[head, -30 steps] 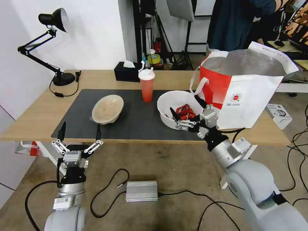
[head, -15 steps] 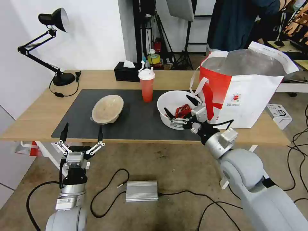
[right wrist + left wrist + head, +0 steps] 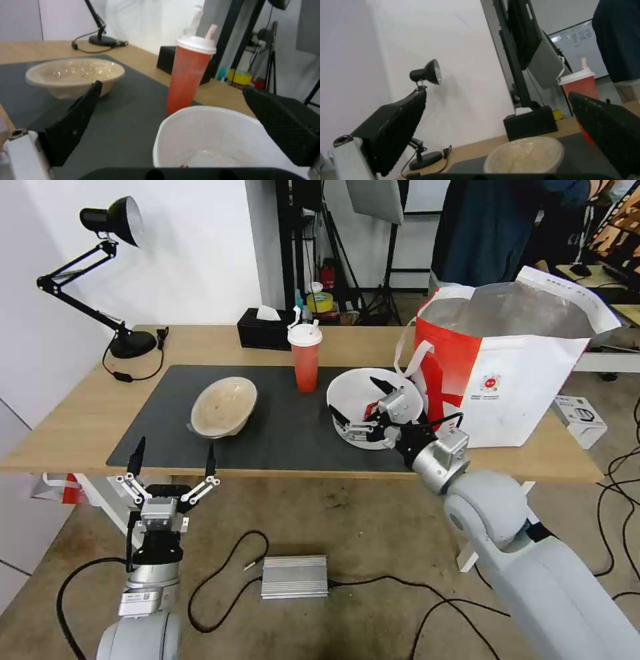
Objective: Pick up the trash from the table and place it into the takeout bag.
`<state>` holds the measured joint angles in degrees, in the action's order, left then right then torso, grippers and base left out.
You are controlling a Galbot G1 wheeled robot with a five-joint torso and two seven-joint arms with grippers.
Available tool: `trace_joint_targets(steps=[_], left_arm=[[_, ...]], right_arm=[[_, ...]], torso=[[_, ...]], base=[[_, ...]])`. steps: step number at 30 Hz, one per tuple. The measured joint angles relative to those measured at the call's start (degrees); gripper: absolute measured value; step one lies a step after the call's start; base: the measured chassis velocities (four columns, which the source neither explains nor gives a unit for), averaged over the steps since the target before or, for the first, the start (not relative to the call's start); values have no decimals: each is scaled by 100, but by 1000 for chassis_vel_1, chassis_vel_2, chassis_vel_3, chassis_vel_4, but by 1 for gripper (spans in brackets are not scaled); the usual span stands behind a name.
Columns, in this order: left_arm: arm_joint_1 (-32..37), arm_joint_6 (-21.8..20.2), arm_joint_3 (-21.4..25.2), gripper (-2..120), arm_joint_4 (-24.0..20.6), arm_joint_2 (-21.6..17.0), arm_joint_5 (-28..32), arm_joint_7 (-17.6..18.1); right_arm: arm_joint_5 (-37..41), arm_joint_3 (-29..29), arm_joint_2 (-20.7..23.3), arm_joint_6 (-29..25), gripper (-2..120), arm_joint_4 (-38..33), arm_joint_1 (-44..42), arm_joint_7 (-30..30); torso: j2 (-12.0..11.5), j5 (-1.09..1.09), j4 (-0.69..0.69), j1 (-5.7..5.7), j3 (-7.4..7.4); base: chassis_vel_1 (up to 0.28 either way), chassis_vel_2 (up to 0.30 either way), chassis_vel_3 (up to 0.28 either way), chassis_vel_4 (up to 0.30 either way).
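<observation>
White and round, the bowl (image 3: 363, 400) sits on the table's (image 3: 80, 420) dark mat (image 3: 287, 427) beside the takeout bag (image 3: 513, 373), and we see our right gripper (image 3: 360, 399) spread wide over it (holding nothing). Our left gripper (image 3: 175, 457) is open in front of the table's near edge, empty.

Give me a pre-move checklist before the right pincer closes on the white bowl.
1. Right pincer open: ok, fingers spread wide.
2. White bowl between the fingers: ok, they straddle its near side.
3. Red cup clear of the pincer: ok, upright behind the bowl.
4. Takeout bag open: ok, foil mouth gapes upward.
5. Bag strap clear of the fingers: cannot tell, it hangs right beside the bowl.
6. Left pincer out of the way: ok, open, in front of the table edge.
</observation>
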<state>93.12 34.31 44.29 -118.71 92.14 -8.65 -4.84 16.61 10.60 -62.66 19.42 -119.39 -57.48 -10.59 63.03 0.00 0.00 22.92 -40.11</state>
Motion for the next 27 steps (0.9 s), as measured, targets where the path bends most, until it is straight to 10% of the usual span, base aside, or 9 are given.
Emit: trace_joint_targets(steps=[27], left_arm=[[-31, 30, 8, 100, 53, 0, -17, 16]], right_arm=[[-211, -157, -66, 748, 100, 200, 258, -46]], torso=[[0, 0, 0, 0, 0]], base=[[0, 0, 0, 0]])
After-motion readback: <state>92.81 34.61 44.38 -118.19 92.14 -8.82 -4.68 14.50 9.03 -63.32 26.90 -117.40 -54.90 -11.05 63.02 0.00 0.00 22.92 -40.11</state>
